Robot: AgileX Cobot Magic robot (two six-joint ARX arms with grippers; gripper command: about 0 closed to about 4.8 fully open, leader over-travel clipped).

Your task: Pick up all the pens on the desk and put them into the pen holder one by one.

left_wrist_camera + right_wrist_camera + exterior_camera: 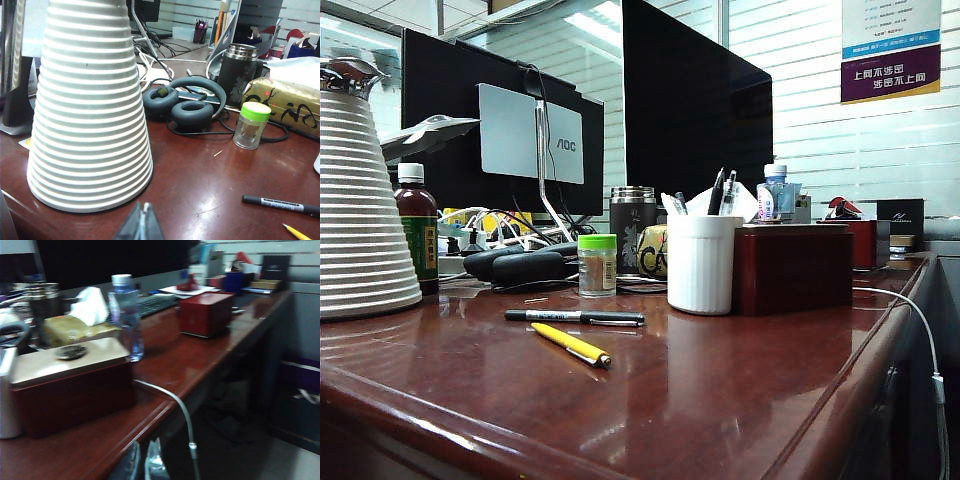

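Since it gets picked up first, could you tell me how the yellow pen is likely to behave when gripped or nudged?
The yellow pen looks slim and round, lying flat on the glossy desk, so it will probably roll or skid if nudged. It seems rigid and light. Its low profile may let a pincer slip off.

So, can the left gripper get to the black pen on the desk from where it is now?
Probably yes. The left gripper is shut, held well above the desk in front of the white ribbed cone. The black pen lies flat on bare desk, with nothing standing between them; the yellow pen lies just nearer.
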